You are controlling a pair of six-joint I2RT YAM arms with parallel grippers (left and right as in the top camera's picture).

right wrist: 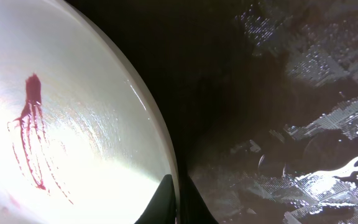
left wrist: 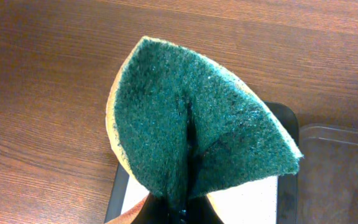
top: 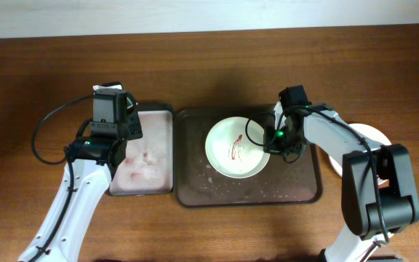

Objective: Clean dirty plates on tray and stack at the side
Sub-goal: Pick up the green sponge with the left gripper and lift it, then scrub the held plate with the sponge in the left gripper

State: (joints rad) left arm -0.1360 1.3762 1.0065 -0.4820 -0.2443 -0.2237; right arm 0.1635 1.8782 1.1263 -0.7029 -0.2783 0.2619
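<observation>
One dirty white plate point(top: 236, 148) with a red smear at its centre sits in the dark brown tray point(top: 300, 191). My right gripper point(top: 273, 138) is shut on the plate's right rim; in the right wrist view the fingers point(right wrist: 178, 202) pinch the rim of the plate point(right wrist: 61, 124), and the wet tray point(right wrist: 278, 124) lies beyond. My left gripper point(top: 122, 122) is shut on a green and yellow sponge point(left wrist: 197, 130), folded between the fingers, over the smaller tray. More white plate point(top: 369, 138) shows on the table at the right, partly hidden by the right arm.
A smaller black-rimmed tray point(top: 167, 120) with a pale pink inside lies left of the brown tray, and shows in the left wrist view point(left wrist: 288, 162). The brown tray's floor is wet with droplets. The wooden table point(top: 35, 87) surrounds both.
</observation>
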